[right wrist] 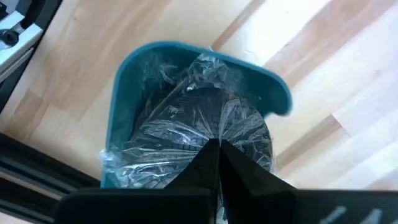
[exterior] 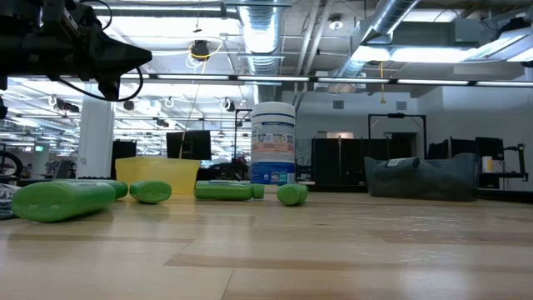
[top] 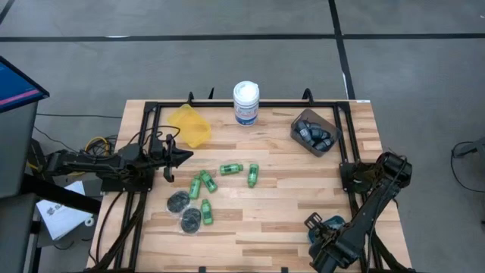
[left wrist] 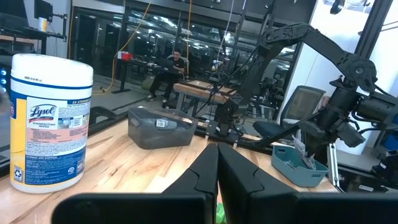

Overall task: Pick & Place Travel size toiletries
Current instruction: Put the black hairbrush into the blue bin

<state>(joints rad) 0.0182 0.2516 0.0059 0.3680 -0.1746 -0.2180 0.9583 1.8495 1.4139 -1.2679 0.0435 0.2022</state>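
Note:
Several bright green mini bottles point(top: 208, 182) lie on their sides at mid-table, and in the low view a green bottle point(exterior: 62, 201) lies nearest. Two flat dark wrapped discs point(top: 184, 210) rest flat near them. Dark blue-grey mini bottles point(top: 314, 135) fill a grey bin. My left gripper point(top: 188, 155) is shut, level above the table left of the green bottles and pointing right; in its wrist view the left gripper point(left wrist: 217, 158) touches nothing. My right gripper point(right wrist: 217, 148) is shut and points down over wrapped discs point(right wrist: 199, 121) inside the teal bin point(right wrist: 134, 68). My right gripper points down from above at the shiny wrap point(right wrist: 186, 149) of the discs in the teal bin. I cannot tell whether the shut fingertips touch the wrap. My left gripper touches nothing.
A yellow bin point(top: 191, 125) stands at the far left of the table. A white cylindrical tub point(top: 245, 102) stands at the far edge, and the grey bin point(top: 297, 121) sits far right. The teal bin point(top: 335, 222) is at the near right. Black frame rails run along both sides.

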